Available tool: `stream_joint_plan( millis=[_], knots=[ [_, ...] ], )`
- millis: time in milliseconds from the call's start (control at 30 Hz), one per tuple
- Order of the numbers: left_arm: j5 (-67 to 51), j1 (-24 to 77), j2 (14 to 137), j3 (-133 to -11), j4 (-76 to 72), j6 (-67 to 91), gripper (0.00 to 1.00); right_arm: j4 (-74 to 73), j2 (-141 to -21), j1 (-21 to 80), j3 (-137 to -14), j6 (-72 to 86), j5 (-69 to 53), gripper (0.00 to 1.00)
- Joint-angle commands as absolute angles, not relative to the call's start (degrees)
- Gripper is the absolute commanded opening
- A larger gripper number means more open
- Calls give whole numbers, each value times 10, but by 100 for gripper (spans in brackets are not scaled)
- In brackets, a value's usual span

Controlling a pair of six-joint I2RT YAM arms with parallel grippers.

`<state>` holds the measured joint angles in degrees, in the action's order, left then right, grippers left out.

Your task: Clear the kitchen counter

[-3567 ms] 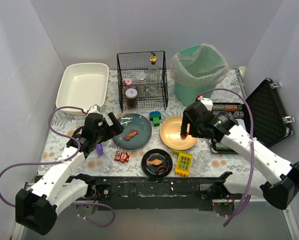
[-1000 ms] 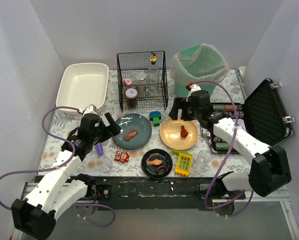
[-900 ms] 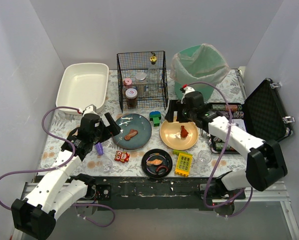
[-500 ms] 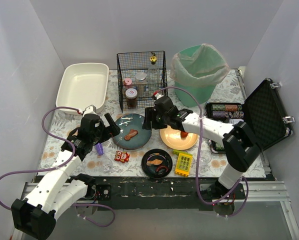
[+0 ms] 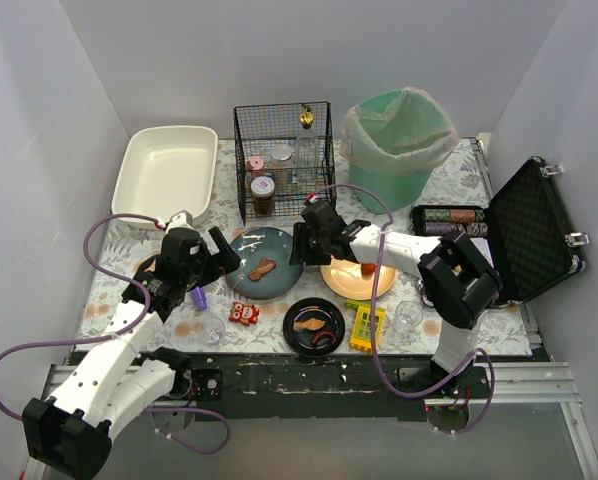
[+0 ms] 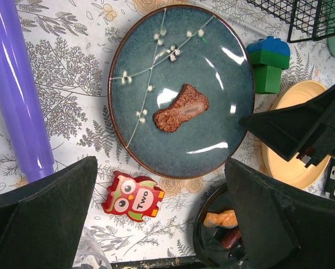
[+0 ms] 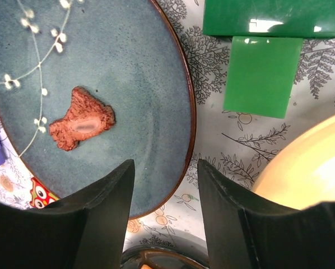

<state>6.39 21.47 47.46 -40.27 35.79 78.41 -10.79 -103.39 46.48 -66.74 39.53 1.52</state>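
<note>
From above only: smooth white tub point(image 5: 164, 170) beyond the left gripper point(image 5: 219, 255), open black case point(image 5: 534, 230) far off to the right of the right gripper point(image 5: 301, 245). Under both, the kitchen counter point(image 5: 104, 290): flat rectangle of leaf-printed white cloth, long axis running left to right, scuffed black edge toward the arm bases. Clearest through the left wrist: glossy purple cylinder point(image 6: 19, 95) and red owl tile point(image 6: 133, 196) by the left finger. Left gripper spread fully, holding nothing, over a glazed blue plate point(image 6: 212, 101) with a rough brown meat piece point(image 6: 180, 107). Right gripper partly open, empty, astride that plate's rim; shiny green block point(image 7: 261, 75) ahead of its right finger, smooth yellow plate point(image 7: 307, 162) beside it
</note>
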Motion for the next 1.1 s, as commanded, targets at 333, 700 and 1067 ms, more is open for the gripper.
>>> stream_joint_plan(
  millis=[333, 700, 1067],
  knots=[
    [58, 211, 463, -419, 361, 784, 98, -10, -1060, 464, -625, 458, -17, 52],
    [52, 212, 463, -419, 360, 789, 98, 61, -1071, 466, -582, 495, -38, 66],
    [57, 211, 461, -422, 368, 788, 98, 84, -1103, 466, -575, 516, -59, 3]
  ],
)
